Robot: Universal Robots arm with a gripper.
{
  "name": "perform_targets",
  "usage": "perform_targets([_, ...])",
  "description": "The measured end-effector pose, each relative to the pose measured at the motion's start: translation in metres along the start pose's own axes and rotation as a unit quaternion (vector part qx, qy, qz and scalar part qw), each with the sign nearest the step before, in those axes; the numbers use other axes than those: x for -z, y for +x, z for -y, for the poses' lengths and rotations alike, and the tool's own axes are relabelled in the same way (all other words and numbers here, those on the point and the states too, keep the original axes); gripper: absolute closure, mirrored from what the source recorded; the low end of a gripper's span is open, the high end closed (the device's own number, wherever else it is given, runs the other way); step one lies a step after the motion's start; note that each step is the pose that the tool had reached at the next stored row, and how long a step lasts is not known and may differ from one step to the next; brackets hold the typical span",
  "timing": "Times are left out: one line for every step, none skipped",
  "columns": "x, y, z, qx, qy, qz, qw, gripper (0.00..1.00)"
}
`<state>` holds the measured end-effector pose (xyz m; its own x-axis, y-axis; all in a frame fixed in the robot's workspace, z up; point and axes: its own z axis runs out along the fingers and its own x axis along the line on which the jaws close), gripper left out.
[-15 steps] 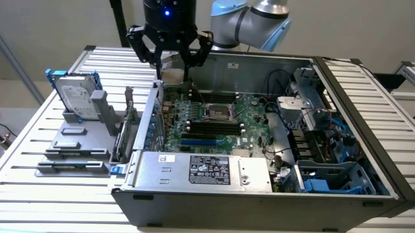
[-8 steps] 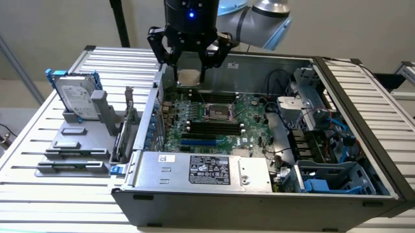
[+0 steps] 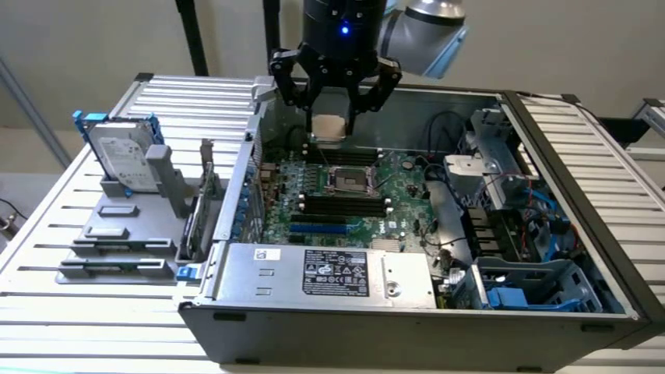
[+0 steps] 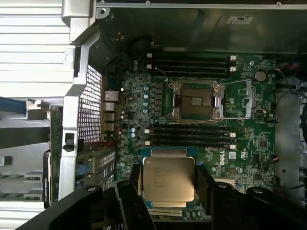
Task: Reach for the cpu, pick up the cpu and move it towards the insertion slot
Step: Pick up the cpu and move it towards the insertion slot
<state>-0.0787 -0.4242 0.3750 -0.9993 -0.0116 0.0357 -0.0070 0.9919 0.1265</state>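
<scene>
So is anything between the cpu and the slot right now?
Nothing visible. The fingers hold the cpu in the air above the motherboard, and the slot lies open and uncovered beneath it.

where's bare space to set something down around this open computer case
Free: the slatted table in front of the grey drive holder, and the ribbed panel on the exterior view's right. Crowded: the motherboard and cables inside the case.

Your gripper [image 3: 335, 117] hangs over the open computer case [image 3: 416, 312], its fingers closed on the cpu [image 3: 329, 127], which is lifted clear of the green motherboard [image 3: 343, 202]. The insertion slot [image 3: 347, 181] sits on that board just below the chip, toward the case's back wall.
</scene>
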Motion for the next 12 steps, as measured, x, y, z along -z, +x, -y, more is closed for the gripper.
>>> perform_targets([-0.0013, -0.003, -0.0022, 0.0, 0.0013, 0.0, 1.0, 0.45])
perform_targets([-0.0027, -0.006, -0.0047, 0.0, 0.0025, 0.0, 1.0, 0.45])
perform_targets([-0.0042, -0.009, -0.0073, 0.0, 0.0035, 0.0, 1.0, 0.45])
perform_targets([-0.0058, -0.011, -0.01, 0.0, 0.0045, 0.0, 1.0, 0.45])
perform_targets([-0.0074, -0.013, -0.0128, 0.0, 0.0052, 0.0, 1.0, 0.45])
perform_targets([-0.0093, -0.016, -0.0162, 0.0, 0.006, -0.0001, 1.0, 0.45])
perform_targets([-0.0111, -0.018, -0.0194, 0.0, 0.0067, -0.0001, 1.0, 0.45])
perform_targets([-0.0129, -0.02, -0.0226, 0.0, 0.0072, 0.0, 1.0, 0.45])
perform_targets([-0.0148, -0.022, -0.026, 0.0, 0.0077, -0.0001, 1.0, 0.45])
perform_targets([-0.0168, -0.024, -0.0294, 0.0, 0.0081, 0.0, 1.0, 0.45])
perform_targets([-0.0189, -0.026, -0.0327, 0.0, 0.0083, 0.0, 1.0, 0.45])
perform_targets([-0.0209, -0.028, -0.0361, 0.0, 0.0085, -0.0001, 1.0, 0.45])
